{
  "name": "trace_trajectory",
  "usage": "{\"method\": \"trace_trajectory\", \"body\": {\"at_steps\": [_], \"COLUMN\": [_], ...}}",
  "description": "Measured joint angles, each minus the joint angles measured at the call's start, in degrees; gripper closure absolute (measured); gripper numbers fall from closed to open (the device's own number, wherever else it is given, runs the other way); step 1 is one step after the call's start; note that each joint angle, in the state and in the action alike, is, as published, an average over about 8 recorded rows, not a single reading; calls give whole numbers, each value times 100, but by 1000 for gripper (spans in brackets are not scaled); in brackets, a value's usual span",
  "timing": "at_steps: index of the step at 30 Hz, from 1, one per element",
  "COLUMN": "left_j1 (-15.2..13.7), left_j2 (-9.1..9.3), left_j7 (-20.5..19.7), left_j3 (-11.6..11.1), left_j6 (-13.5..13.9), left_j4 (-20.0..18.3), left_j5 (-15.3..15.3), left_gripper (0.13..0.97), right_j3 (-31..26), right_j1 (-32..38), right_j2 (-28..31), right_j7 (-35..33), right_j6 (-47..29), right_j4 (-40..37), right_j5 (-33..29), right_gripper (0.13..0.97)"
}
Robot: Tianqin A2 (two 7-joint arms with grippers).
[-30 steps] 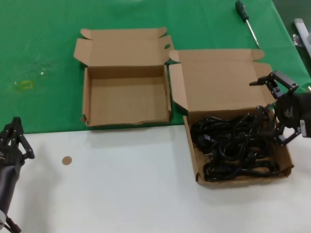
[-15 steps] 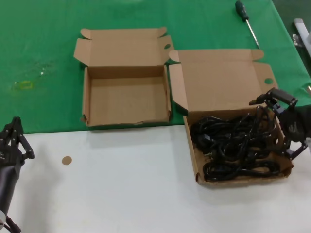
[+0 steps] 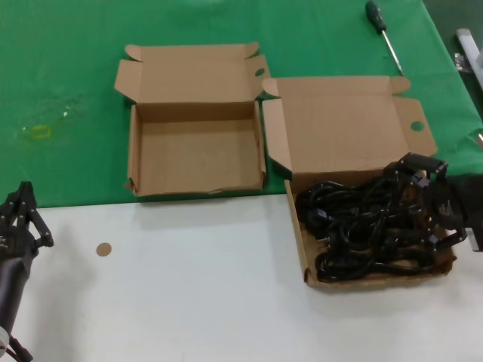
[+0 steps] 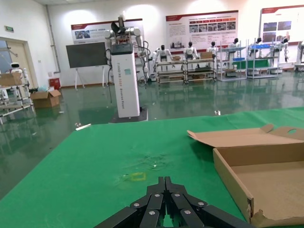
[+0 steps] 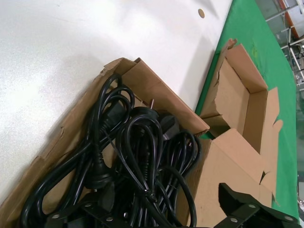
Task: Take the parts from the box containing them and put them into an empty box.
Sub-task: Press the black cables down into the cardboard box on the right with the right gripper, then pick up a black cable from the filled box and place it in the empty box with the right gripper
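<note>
The parts, a tangle of black cables [image 3: 355,226] with plugs, fill the larger shallow box [image 3: 339,128] on the right. My right gripper [image 3: 427,202] is open and low at that box's right end, its fingers astride the cables [image 5: 137,152]; one finger [image 5: 240,202] stands over the box's lid side, the other [image 5: 71,216] among the loops. The smaller, deeper box [image 3: 133,151] to the left is empty and shows as well as the empty box [image 5: 237,95] in the right wrist view. My left gripper [image 3: 23,215] is parked at the lower left, shut [image 4: 165,183].
A black-handled screwdriver [image 3: 381,30] lies on the green cloth [image 3: 60,75] at the back right. A white object [image 3: 468,45] sits at the right edge. A small brown disc [image 3: 103,249] lies on the white table [image 3: 189,302] in front.
My right gripper has come down and leftwards from above the box's right wall onto the cables. The left arm has not moved.
</note>
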Motion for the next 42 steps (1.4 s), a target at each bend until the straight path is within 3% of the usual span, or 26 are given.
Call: {"method": "trace_trajectory", "body": {"at_steps": [6, 14, 18, 26, 35, 42], "left_j1": [0, 0, 0, 0, 0, 0], "left_j2": [0, 0, 0, 0, 0, 0], "left_j7": [1, 2, 2, 2, 2, 3], "left_j3": [0, 0, 0, 0, 0, 0], "left_j6": [0, 0, 0, 0, 0, 0], "left_j4": [0, 0, 0, 0, 0, 0], "left_j5": [1, 0, 0, 0, -1, -1], "left_gripper": [945, 945, 945, 945, 945, 945], "right_j3": [-21, -63, -77, -65, -4, 53], "right_j1": [-15, -57, -79, -136, -182, -139], "right_j2": [-50, -54, -39, -11, 25, 155], "right_j7": [-109, -225, -226, -237, -239, 113], "right_j6": [61, 76, 95, 153, 189, 116], "right_j4": [-18, -66, -67, -42, 11, 160], "right_j5": [-51, -111, -146, -172, -129, -80], "right_gripper": [321, 523, 523, 734, 869, 885]}}
